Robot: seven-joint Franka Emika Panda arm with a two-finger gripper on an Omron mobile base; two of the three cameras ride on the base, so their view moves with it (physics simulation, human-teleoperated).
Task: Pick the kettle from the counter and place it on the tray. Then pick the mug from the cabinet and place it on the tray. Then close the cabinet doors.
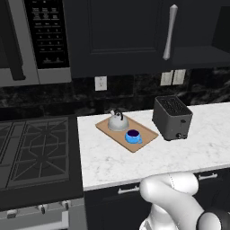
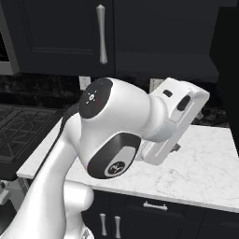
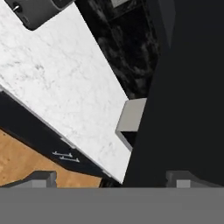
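The arm hides the tray and toaster, itself edge-cropped.

The arm rises from the base and bends at a big dark-capped elbow, its forearm reaching forward and to the right over the counter toward that counter's far right end. In the hand view the gripper has its jaws spread wide, nothing between the fingertips, hovering off the counter's front right corner.
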